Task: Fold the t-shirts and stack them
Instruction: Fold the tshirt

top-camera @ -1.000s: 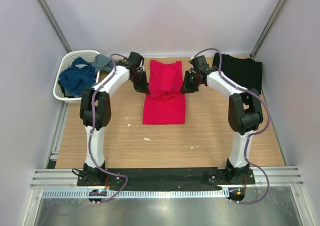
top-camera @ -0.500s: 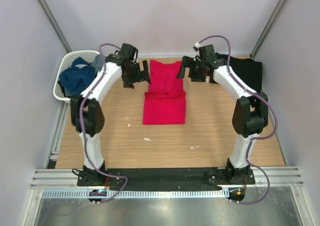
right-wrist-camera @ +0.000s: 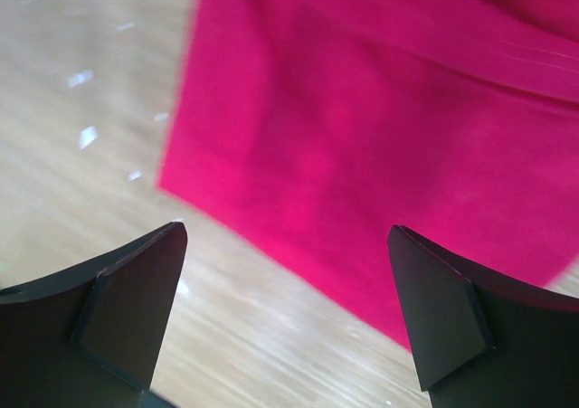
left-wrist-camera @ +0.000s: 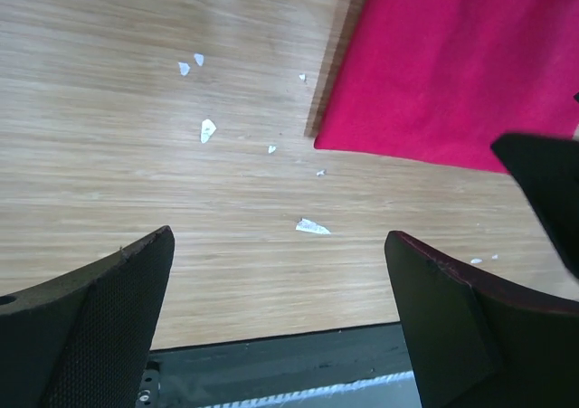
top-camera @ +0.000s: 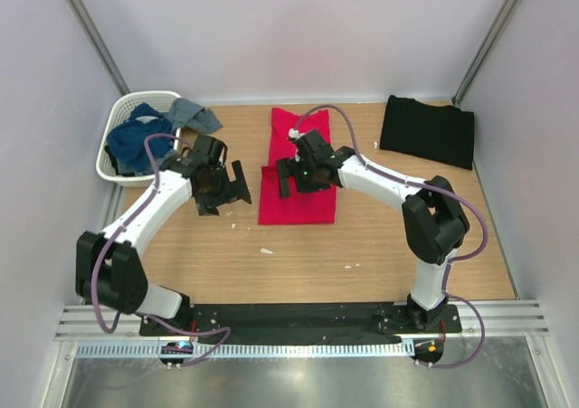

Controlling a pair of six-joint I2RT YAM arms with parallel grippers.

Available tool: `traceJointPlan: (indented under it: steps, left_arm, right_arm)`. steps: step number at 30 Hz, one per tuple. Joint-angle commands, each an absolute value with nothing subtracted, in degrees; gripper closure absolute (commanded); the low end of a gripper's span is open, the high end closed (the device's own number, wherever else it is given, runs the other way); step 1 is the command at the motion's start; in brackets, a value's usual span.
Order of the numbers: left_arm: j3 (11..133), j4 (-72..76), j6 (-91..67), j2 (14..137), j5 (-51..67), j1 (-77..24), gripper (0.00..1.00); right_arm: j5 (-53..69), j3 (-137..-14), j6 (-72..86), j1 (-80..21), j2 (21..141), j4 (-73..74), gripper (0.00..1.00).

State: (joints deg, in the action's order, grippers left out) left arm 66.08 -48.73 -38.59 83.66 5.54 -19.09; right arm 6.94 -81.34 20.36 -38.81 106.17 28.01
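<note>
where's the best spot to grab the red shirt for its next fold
Probably the two near corners of the red t-shirt, each approached from its outer side, low along the table. It lies flat with a straight, free near hem, so a jaw can slide under each corner.

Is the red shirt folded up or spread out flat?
Folded. The red shirt lies as a narrow strip on the table, with no sleeves sticking out and one layer overlapping another.

Robot lab cell, plain white walls (top-camera: 298,28), aluminium rail (top-camera: 298,319), wooden tabletop (top-camera: 298,254)
</note>
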Motion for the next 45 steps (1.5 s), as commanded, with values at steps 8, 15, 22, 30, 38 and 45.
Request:
traceJointPlan:
  steps: [8, 15, 22, 30, 38, 45]
  left_arm:
    - [64.42, -50.18, -40.87, 73.39, 0.44, -18.9, 0.0]
    - [64.51, -51.77, -40.35, 71.1, -3.77, -18.9, 0.0]
    - [66.88, -52.29, -38.32, 73.56, -5.1, -18.72, 0.0]
    - [67.76, -50.28, -36.91, 76.29, -3.87, -18.72, 0.0]
    - [66.01, -37.89, -39.37, 81.9, 7.55, -18.81, 0.0]
    - [66.8, -30.77, -44.91, 86.39, 8.62, -18.9, 0.04]
  right_arm:
    - [-9.75, -87.43, 25.84, -37.62, 113.99, 26.28, 0.0]
    - [-18.53, -97.37, 22.95, -37.53, 121.02, 26.81, 0.0]
    - [-22.33, -110.89, 20.04, -34.37, 129.89, 26.72, 0.0]
    - [-20.22, -120.93, 19.43, -29.45, 133.95, 26.81, 0.0]
    - [-20.48, -119.45, 12.4, -28.57, 121.49, 26.89, 0.0]
    - [-16.53, -101.98, 14.58, -28.48, 107.08, 26.81, 0.0]
